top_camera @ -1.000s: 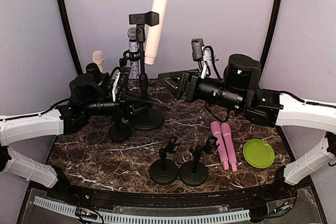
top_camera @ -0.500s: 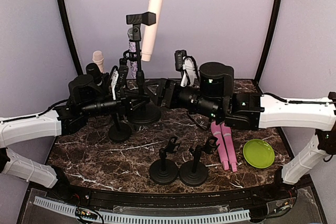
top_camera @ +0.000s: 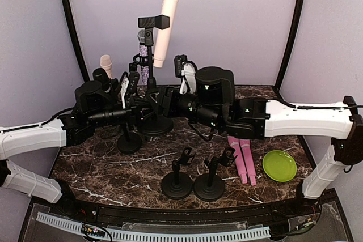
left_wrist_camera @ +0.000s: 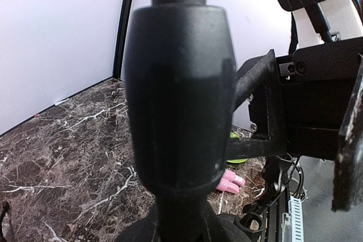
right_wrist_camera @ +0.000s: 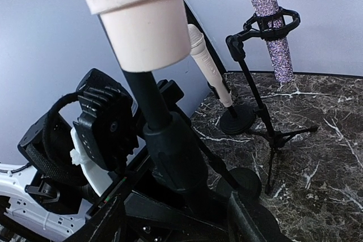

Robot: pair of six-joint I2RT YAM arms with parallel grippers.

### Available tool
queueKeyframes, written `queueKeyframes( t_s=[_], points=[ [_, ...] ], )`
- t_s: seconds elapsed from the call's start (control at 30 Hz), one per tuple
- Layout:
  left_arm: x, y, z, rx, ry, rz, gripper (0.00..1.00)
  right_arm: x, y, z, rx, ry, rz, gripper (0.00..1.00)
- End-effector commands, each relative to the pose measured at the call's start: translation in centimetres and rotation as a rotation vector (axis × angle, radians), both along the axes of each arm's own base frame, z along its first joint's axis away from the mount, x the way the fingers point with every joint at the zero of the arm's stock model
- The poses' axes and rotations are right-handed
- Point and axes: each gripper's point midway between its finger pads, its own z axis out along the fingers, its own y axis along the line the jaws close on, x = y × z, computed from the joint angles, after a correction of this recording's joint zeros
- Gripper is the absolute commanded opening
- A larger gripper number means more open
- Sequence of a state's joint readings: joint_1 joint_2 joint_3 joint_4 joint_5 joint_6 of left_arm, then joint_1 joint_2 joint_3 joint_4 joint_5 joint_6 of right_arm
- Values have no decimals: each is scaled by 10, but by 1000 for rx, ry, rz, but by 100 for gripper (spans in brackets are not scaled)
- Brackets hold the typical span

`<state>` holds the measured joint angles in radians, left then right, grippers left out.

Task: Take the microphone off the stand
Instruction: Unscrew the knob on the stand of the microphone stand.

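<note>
Pale pink mic (top_camera: 166,21) sits in tall stand (top_camera: 153,77) at 12 o'clock. R gripper (right_wrist_camera: 176,216) is open round its pole; L gripper (top_camera: 138,105), can't tell.

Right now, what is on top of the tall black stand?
A pale pink microphone sits tilted in the black clip atop the stand. The clip hides part of its body, so the grip itself cannot be seen.

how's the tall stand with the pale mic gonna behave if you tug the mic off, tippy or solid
Likely tippy: the pale microphone sits high in the clip on a thin pole over a small round base. The left gripper is at the pole low down, which may steady it. The microphone looks rigid.
</note>
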<state>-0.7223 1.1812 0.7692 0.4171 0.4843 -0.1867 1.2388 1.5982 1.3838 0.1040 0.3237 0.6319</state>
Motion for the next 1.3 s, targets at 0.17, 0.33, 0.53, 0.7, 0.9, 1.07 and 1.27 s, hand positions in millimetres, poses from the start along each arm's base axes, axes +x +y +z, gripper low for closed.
queueKeyframes(
  t_s=[0.17, 0.33, 0.53, 0.7, 0.9, 1.07, 1.27],
  points=[
    [-9, 3, 44, -100, -116, -24, 0, 17, 3, 27, -13, -100, -97, 58],
    [-11, 1, 46, -98, -120, -44, 0, 22, 9, 30, -56, -143, -103, 56],
    [-13, -1, 46, -99, -112, -64, 0, 25, 19, 31, -94, -168, -92, 44],
    [-14, -1, 47, -97, -114, -67, 0, 25, 16, 32, -93, -176, -97, 27],
    [-17, -4, 48, -96, -109, -99, 0, 17, 7, 47, -57, -211, -26, 9],
    [-32, -10, 53, -115, -119, -198, 0, -4, -3, 62, 25, -242, 152, 6],
    [-56, -15, 59, -122, -138, -356, 0, -36, -20, 87, 134, -254, 393, 5]
  ],
)
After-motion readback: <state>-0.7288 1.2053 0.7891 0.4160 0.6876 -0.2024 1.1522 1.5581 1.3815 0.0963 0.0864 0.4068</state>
